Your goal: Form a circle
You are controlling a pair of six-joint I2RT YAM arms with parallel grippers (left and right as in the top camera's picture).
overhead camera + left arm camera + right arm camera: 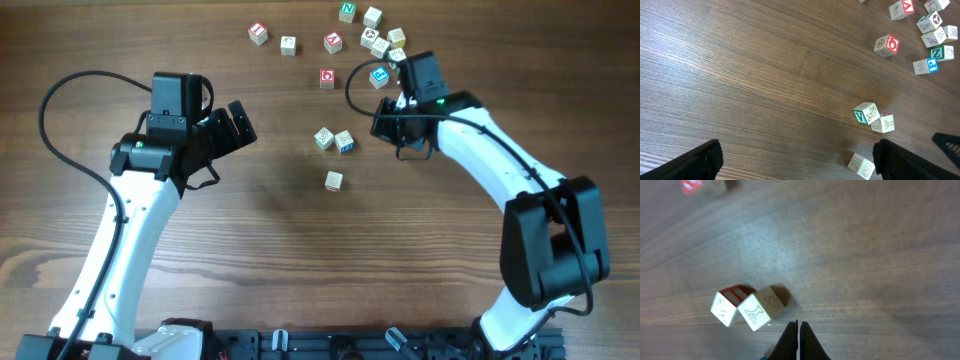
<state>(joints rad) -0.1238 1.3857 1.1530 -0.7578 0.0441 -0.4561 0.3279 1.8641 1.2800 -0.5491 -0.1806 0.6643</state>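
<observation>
Wooden cube pair (757, 311) sits beside the closed right claw (797, 326).

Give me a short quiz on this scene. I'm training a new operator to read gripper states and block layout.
1. True or false: the right gripper is shut with nothing between its fingers.
2. The two letter cubes just ahead of it are: A) touching side by side, B) stacked one on the other, C) far apart.
3. Fill in: the single cube lying closer to the robot's bases is ___ that pair (touching / apart from).

Key: 1 true; 2 A; 3 apart from.
</observation>
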